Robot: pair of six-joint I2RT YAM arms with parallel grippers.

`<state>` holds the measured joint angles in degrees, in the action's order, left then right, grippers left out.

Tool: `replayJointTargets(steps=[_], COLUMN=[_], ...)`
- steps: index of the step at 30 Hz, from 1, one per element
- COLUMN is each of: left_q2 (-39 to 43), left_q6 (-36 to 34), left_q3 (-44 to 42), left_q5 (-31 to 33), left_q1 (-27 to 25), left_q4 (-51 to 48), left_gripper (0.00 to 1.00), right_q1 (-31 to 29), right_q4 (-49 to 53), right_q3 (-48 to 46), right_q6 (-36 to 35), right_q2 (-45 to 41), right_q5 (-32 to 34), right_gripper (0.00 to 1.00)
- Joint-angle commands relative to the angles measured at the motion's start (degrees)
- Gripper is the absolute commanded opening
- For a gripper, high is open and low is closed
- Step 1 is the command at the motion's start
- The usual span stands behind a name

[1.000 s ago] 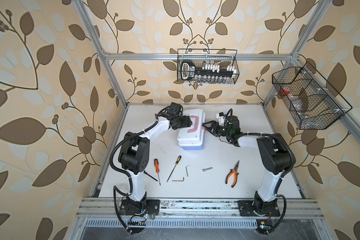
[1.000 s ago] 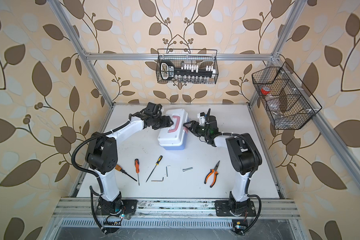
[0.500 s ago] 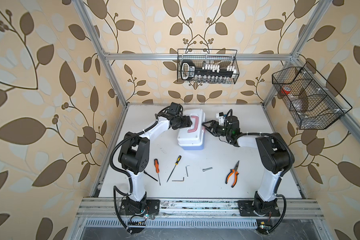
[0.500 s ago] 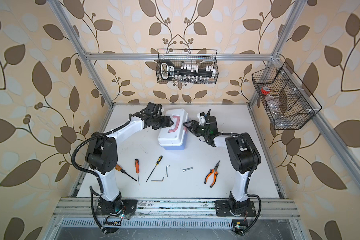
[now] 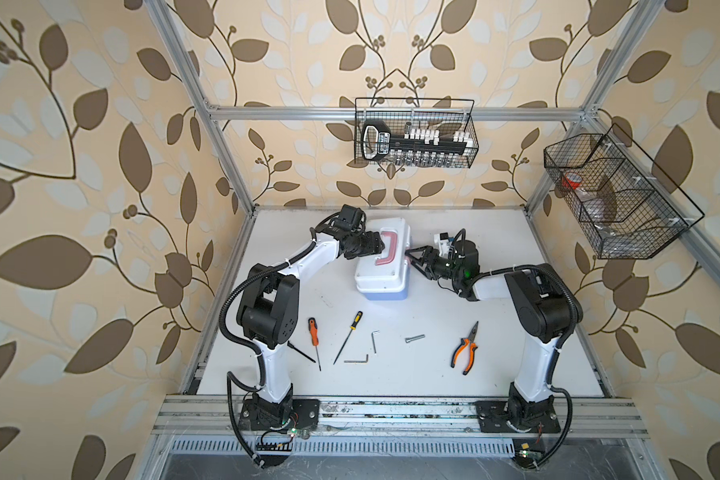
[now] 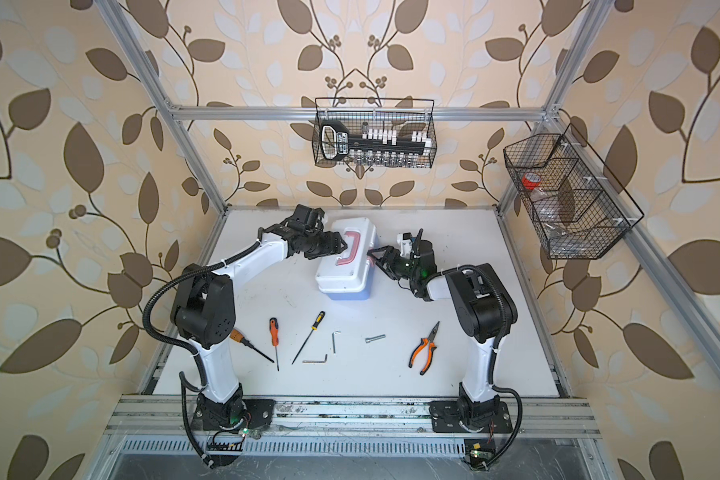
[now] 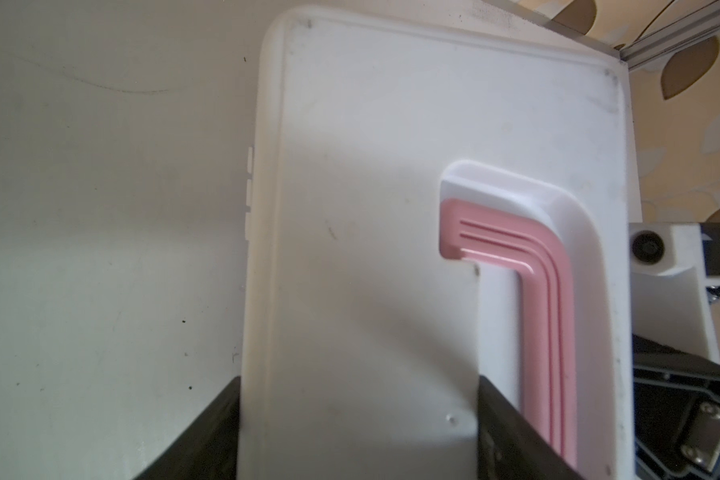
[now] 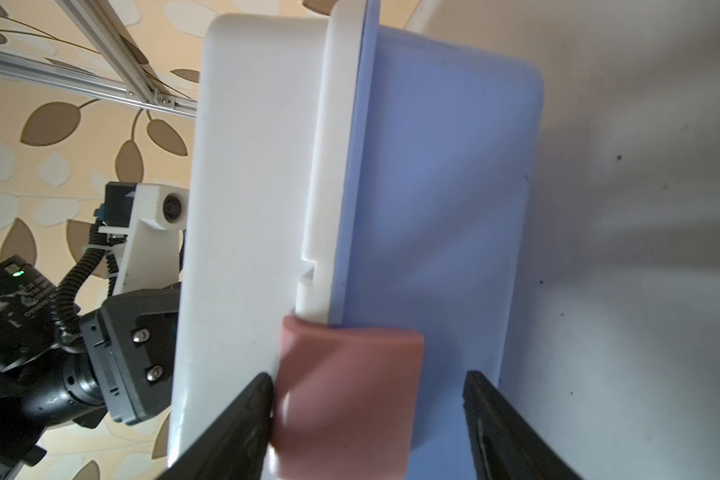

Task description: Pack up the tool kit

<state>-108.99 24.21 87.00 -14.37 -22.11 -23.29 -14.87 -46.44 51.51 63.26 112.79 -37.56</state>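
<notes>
In both top views your tool kit point(image 5: 382, 272) sits closed on the worktop point(image 5: 433, 386), pliers point(image 5: 465, 348) unpacked. Left wrist: the left claw point(image 7: 358, 380) pinches the lid point(image 7: 371, 208), probably steadying it. Right wrist: the right claw point(image 8: 368, 376), spread, straddles the latch point(image 8: 350, 415), presumably to flip it.

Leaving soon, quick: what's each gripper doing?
Left gripper: spread across the lid; grip cannot be told.
Right gripper: open around the latch.

Close on white-lidded tool kit point(image 7: 371, 166), pink handle point(image 7: 545, 299).
Left gripper point(image 7: 358, 380) clasping lid, dark fingers point(image 7: 208, 440) against its edge and beside handle.
</notes>
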Motion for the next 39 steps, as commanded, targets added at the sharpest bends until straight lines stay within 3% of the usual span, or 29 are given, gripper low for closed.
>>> replayJointTargets(steps=[1,11,21,33,39], left_q2=[2.1,2.2,2.4,2.5,2.4], left_q6=[0.9,0.8,0.7,0.6,0.7], left_q3=[-0.5,-0.5,-0.5,-0.3,-0.2], left_q5=[-3.3,-3.1,-2.6,-2.5,-2.6], left_q1=[-0.9,-0.9,-1.1,-1.3,-1.4], left_q4=[0.6,0.5,0.5,0.4,0.4], left_gripper=[0.48,0.47,0.46,0.45,0.44], right_q1=[-1.1,-1.7,-1.8,-2.1,-2.3], right_q4=[-4.2,-9.1,-7.6,12.0,16.8], right_q3=[-1.6,-2.2,-2.3,1.0,2.3], right_q6=[3.3,6.3,5.6,-6.6,-9.0], right_q2=[1.6,2.4,1.5,-3.2,-4.0], right_q5=[-1.3,-1.1,-0.3,4.6,6.3], right_gripper=[0.71,0.63,0.57,0.52,0.49])
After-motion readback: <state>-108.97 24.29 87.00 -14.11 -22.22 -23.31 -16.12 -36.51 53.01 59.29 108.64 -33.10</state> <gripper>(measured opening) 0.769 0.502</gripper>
